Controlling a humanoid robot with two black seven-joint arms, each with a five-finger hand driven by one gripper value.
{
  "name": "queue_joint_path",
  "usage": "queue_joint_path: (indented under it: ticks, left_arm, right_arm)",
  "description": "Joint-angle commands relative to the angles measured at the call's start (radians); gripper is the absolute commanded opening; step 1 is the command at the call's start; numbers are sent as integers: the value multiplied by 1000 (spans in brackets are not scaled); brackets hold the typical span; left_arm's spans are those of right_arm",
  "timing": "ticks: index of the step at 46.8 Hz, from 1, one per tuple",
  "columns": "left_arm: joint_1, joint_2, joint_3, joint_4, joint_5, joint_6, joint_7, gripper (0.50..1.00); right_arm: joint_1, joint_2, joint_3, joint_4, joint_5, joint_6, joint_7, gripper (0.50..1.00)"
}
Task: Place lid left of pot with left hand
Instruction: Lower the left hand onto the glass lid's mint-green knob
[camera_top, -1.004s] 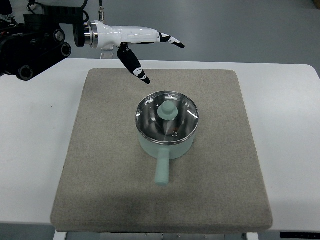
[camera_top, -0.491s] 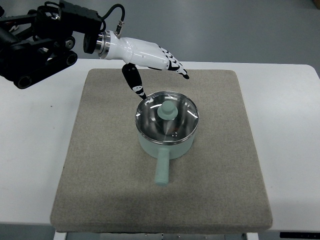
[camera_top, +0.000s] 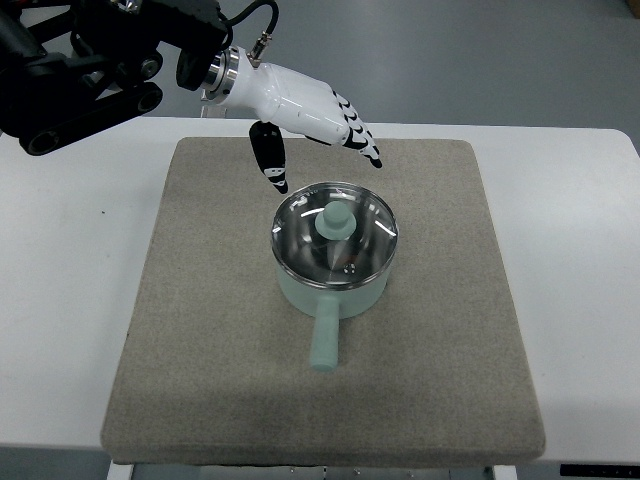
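The glass lid with a mint-green knob (camera_top: 336, 222) is seated on the mint-green pot (camera_top: 331, 290) at the grey mat's (camera_top: 200, 380) centre, while the white left hand (camera_top: 300, 115) is held released, fingers spread, above the mat's far edge.

pot (camera_top: 335, 290): pale mint green, handle likewise | lid (camera_top: 335, 232): clear glass, shiny metal rim, mint green knob | left hand (camera_top: 300, 110): glossy white, black-and-white patterned fingertips, black thumb | arm: black | mat (camera_top: 200, 330): grey-beige felt | surface (camera_top: 570, 260): white
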Motion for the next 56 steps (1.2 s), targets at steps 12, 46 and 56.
queue_joint_path:
  ticks: [12,46,56]
  left_arm:
    - [18,-51,2,-12,-1,1,0,994]
    - [8,-51,54,-38,52,-6,0,994]
    - [1,-53,52,-38,77,-24,0,994]
  right_arm:
    - [0,0,0,0,0,0,0,921]
    - [0,0,0,0,0,0,0,924]
    - [0,0,0,0,0,0,0,923]
